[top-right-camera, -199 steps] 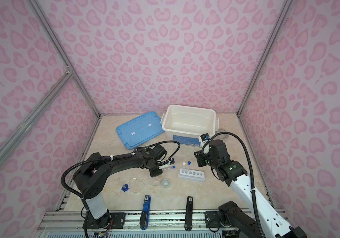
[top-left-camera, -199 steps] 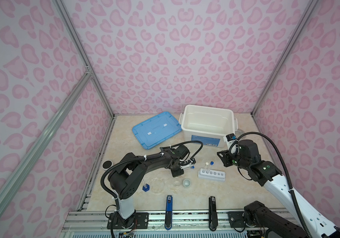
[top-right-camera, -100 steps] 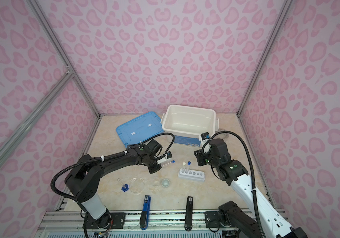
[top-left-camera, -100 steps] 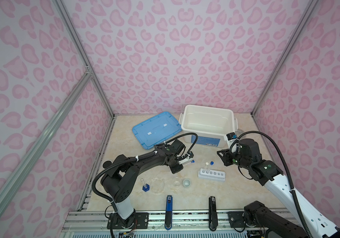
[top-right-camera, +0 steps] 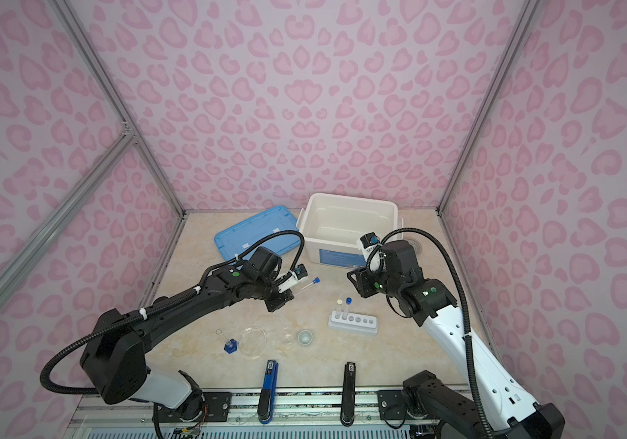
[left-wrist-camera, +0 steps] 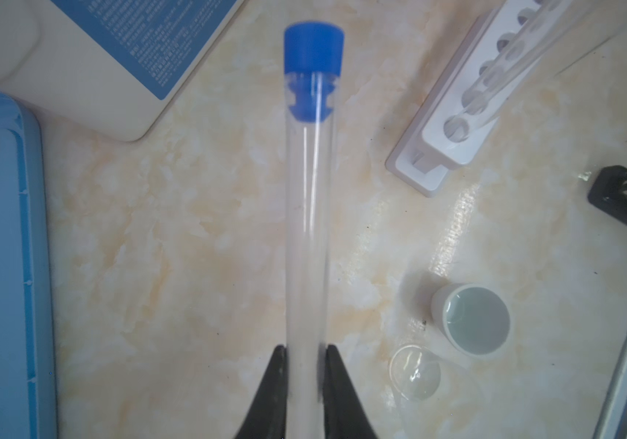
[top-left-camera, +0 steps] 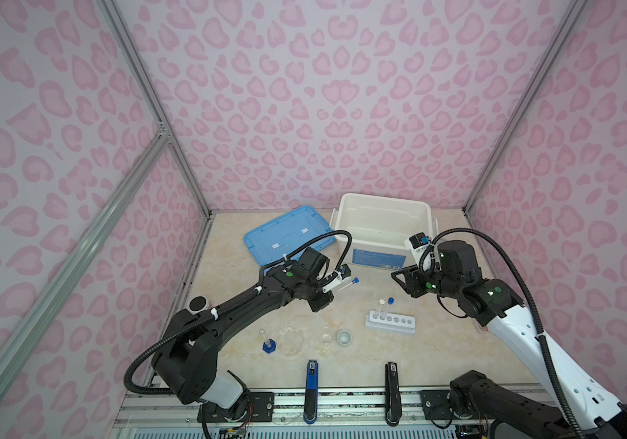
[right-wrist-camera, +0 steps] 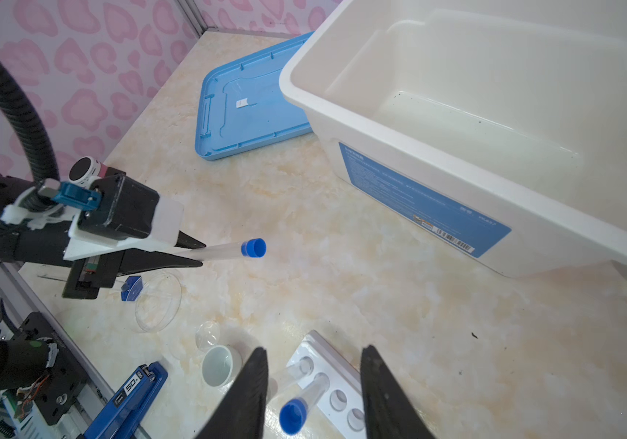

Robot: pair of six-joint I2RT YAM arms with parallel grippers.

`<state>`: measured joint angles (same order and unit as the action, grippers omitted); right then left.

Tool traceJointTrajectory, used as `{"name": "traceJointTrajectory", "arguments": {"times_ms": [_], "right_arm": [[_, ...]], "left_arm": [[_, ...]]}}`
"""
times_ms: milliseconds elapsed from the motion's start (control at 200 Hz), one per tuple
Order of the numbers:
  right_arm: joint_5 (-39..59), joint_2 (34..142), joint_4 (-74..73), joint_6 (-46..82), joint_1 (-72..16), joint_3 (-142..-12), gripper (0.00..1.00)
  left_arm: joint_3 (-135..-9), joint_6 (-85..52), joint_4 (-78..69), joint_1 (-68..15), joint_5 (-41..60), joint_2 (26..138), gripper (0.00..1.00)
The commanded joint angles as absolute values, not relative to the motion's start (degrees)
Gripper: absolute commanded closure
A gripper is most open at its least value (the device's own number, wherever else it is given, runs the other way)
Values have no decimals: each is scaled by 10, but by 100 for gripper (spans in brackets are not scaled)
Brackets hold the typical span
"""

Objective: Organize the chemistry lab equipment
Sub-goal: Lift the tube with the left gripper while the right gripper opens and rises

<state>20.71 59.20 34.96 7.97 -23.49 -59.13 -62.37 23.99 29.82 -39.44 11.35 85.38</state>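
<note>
Lifted toward the far side since a second ago, the left end effector (top-left-camera: 336, 289) is pinching a thin clear tube with a blue cap (top-left-camera: 346, 284) by its bottom end, nearly level above the marble worktop (top-left-camera: 224, 262). To its right, the white six-hole rack (top-left-camera: 395, 325) holds two capped tubes. Farther right, the right end effector (right-wrist-camera: 314, 349) hovers near the rack, jaws spread wider than before.

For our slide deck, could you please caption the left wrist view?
Left fingers pinch a blue-capped tube above the marble tabletop; white rack and small cup nearby.
</note>
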Motion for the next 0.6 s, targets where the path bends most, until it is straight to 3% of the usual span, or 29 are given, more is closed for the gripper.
{"name": "traceJointTrajectory", "arguments": {"times_ms": [0,595], "right_arm": [[257,605,353,72,-243,-610,54],[307,706,404,34,-316,-719,46]], "left_arm": [[-619,230,283,-392,134,821,94],[-607,221,263,-388,185,716,94]]}}
